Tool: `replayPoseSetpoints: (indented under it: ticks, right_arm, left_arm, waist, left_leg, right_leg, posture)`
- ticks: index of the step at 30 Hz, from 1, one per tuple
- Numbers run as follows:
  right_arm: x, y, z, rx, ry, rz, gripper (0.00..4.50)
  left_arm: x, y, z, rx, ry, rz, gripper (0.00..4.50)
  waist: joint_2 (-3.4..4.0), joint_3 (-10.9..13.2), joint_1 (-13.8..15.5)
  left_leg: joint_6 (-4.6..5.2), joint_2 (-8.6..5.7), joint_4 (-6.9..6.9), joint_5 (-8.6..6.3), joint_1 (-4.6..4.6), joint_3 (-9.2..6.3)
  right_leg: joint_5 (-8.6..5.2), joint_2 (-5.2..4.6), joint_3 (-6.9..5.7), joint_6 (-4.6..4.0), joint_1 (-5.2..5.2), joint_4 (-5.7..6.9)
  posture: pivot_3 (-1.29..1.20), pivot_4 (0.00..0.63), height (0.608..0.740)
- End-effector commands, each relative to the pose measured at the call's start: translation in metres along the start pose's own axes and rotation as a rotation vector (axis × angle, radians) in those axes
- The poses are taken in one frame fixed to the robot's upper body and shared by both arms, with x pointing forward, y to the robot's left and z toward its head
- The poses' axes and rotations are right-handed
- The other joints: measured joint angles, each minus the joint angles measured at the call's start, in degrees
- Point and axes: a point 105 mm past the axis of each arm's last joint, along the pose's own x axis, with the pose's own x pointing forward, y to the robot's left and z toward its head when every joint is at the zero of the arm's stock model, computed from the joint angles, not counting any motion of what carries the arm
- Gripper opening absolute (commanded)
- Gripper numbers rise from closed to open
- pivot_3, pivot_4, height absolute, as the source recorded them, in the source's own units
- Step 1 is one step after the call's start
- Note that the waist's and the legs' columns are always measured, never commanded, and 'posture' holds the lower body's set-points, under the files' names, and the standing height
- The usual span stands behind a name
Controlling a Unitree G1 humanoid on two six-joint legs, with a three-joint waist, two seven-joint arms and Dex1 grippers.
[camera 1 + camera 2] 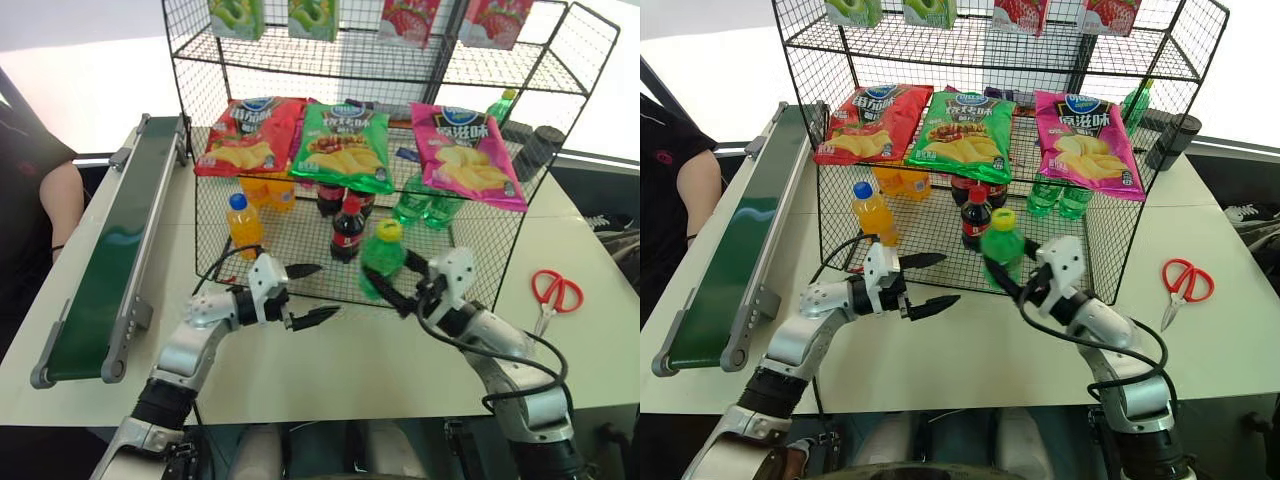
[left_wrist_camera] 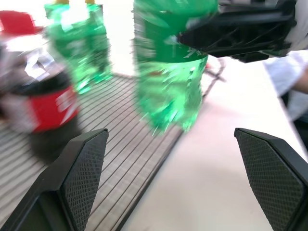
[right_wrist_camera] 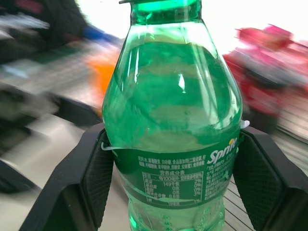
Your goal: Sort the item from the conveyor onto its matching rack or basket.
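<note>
Reaching level toward the rack [image 1: 200,120], the right gripper [image 1: 415,285] clamps the green bottle [image 1: 382,262] upright at the rack's front edge; the left gripper [image 1: 305,293], level beside it, gapes wide and empty.

You are looking at strong backlight blowing out white from twelve o'clock behind the rack [image 1: 400,60]. In the right wrist view everything around the sharp green bottle [image 3: 173,125] is smearing into blur.

The right gripper [image 1: 412,290] clamps the green bottle [image 1: 381,262] before the rack [image 1: 480,250].
</note>
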Motion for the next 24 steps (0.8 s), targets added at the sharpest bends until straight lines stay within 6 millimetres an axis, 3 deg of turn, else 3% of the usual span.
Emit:
replayPoseSetpoints:
  ticks: [1, 7, 13, 24]
  right_arm:
    - [-0.004, -0.018, 0.012, -0.092, -0.082, -0.124, 2.95]
    - [0.003, -0.050, -0.003, -0.037, -0.131, -0.370, 2.95]
    - [0.017, -0.071, -0.011, 0.010, -0.167, -0.478, 2.95]
    - [0.031, -0.078, -0.016, 0.079, -0.204, -0.504, 2.95]
  left_arm:
    - [0.000, 0.000, 0.019, 0.028, -0.068, 0.017, 4.46]
    - [0.007, -0.008, 0.034, 0.038, -0.120, 0.035, 4.46]
    - [0.011, -0.014, 0.038, 0.040, -0.125, 0.032, 4.46]
    - [0.013, -0.016, 0.038, 0.012, -0.127, 0.046, 4.46]
  waist:
    - [0.03, 0.02, 0.27]
    - [0.15, 0.00, 0.23]
    - [0.23, -0.01, 0.29]
    - [0.32, -0.02, 0.15]
  left_leg:
    - [0.00, 0.00, 0.00, 0.00, 0.00, 0.00]
    - [-0.01, 0.05, -0.01, 0.00, 0.11, 0.05]
    - [-0.02, 0.04, 0.00, 0.01, 0.10, 0.06]
    - [-0.03, 0.06, -0.01, 0.02, 0.11, 0.07]
  right_leg:
    - [0.00, 0.00, 0.01, 0.00, -0.01, 0.01]
    - [0.00, 0.04, 0.07, 0.00, 0.00, 0.12]
    - [0.00, 0.04, 0.08, 0.00, 0.00, 0.13]
    - [0.00, 0.04, 0.10, 0.00, 0.00, 0.15]
  posture:
    - [0.00, 0.150, 0.740]
    - [0.00, 0.150, 0.740]
    - [0.00, 0.150, 0.740]
    - [0.00, 0.150, 0.740]
